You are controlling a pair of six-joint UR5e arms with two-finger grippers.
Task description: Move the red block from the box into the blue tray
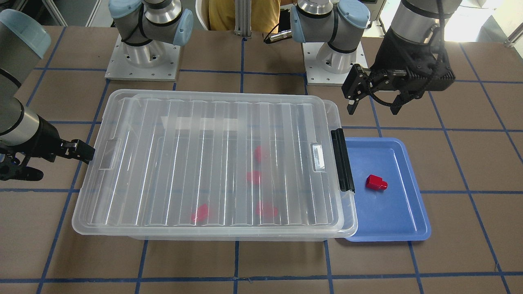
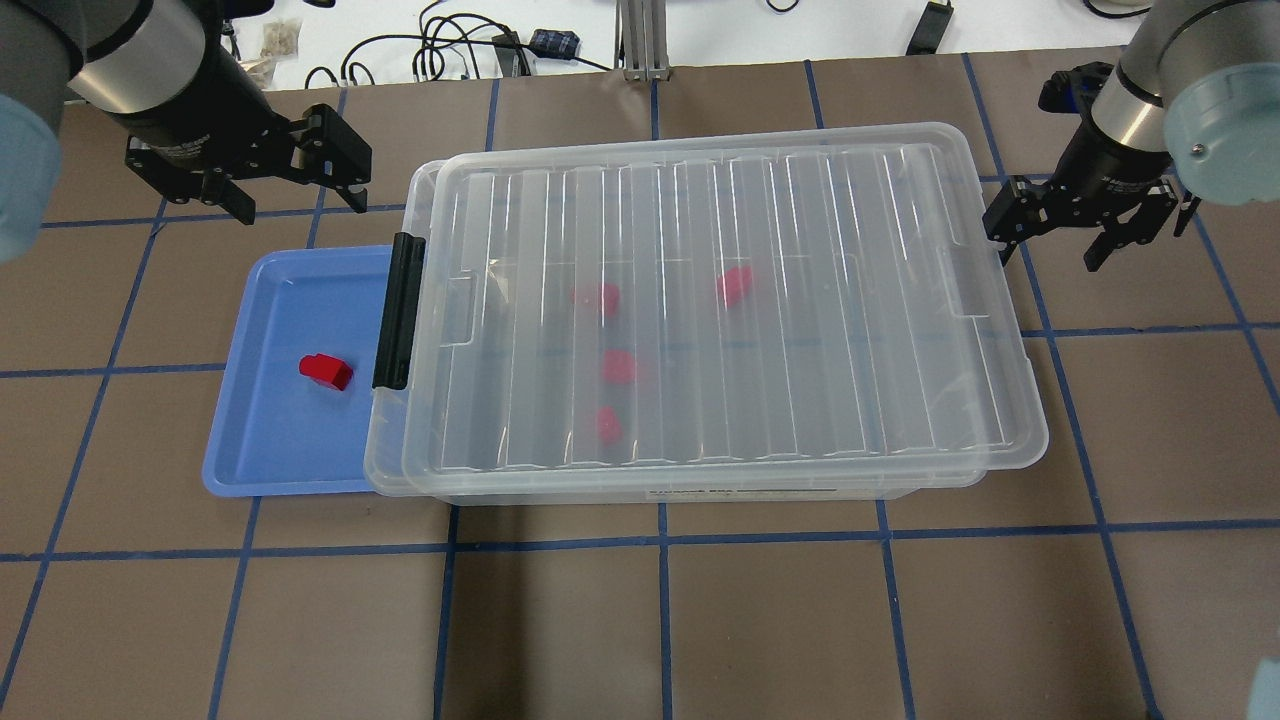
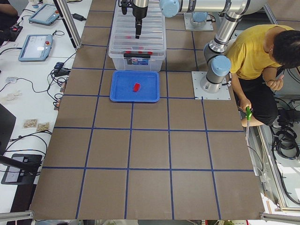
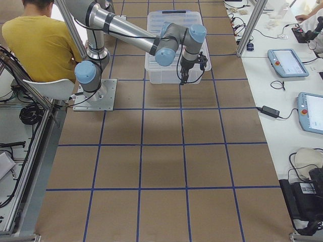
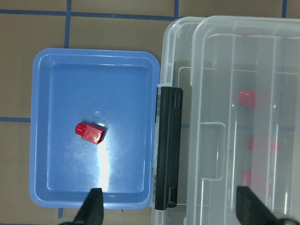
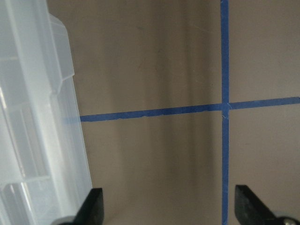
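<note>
1 red block [image 2: 325, 371] is laid in the blue tray [image 2: 262, 450]; 4 are seen inside the box [image 2: 820, 260]. The left gripper [image 1: 373, 109] and the right gripper [image 2: 1046, 258] are spread, empty.

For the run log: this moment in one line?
red block in blue tray; box lidded; left claw open; right claw open

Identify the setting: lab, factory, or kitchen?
Probably a robotics lab workcell: left arm and right arm mounted on a tape-gridded table, teach pendants on side benches, an operator seated alongside.
</note>
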